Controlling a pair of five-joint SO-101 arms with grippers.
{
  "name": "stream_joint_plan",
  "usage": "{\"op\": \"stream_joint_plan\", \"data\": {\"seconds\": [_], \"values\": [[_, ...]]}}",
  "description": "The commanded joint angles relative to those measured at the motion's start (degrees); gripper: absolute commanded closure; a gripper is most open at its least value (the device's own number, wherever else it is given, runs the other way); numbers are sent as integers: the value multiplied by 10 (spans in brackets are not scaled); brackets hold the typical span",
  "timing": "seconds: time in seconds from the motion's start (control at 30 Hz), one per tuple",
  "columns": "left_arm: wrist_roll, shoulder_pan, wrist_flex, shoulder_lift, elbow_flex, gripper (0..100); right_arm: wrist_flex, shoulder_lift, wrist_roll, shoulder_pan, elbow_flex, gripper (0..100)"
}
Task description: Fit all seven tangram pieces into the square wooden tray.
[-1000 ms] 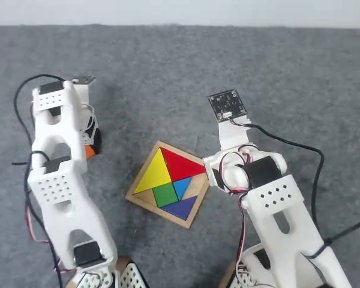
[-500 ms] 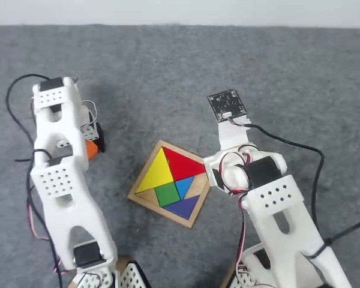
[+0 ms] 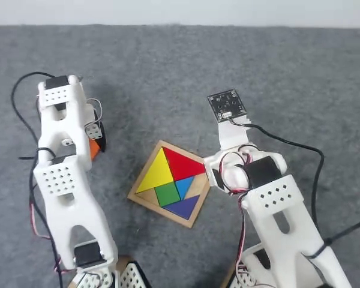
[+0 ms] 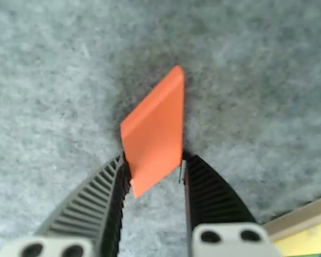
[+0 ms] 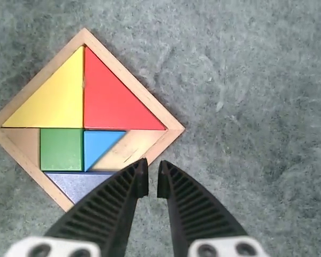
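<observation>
The square wooden tray [image 3: 156, 210] lies between the arms, turned like a diamond. Inside it are a yellow triangle [image 3: 155, 173], a red triangle [image 3: 181, 163], a green square [image 3: 165, 194], a small blue triangle [image 3: 183, 187] and a purple piece [image 3: 183, 207]. Bare wood shows beside the blue triangle [image 5: 99, 147] at the tray [image 5: 142, 143] floor. My left gripper [image 4: 152, 172] is shut on an orange parallelogram [image 4: 152, 128] resting on the carpet, left of the tray; the orange piece [image 3: 91, 149] shows under that arm. My right gripper [image 5: 150, 179] is shut on nothing, at the tray's right corner.
Grey carpet covers the whole table, with open room behind the tray and to the far right. A corner of the tray [image 4: 305, 219] shows near the left gripper. Black cables trail from both arms.
The left arm has shifted slightly right, toward the tray, with the orange piece in its grip. The right arm has stayed still.
</observation>
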Motion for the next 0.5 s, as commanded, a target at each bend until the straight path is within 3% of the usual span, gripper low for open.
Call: {"op": "stream_joint_plan", "data": {"seconds": [0.0,0.2,0.47], "values": [[-11,4,11,30,-1,938,12,-51,7,15,-7,946],[-13,4,-14,-18,48,938,37,-169,8,50,11,946],[-32,4,-139,-218,301,938,40,-232,7,63,68,947]]}}
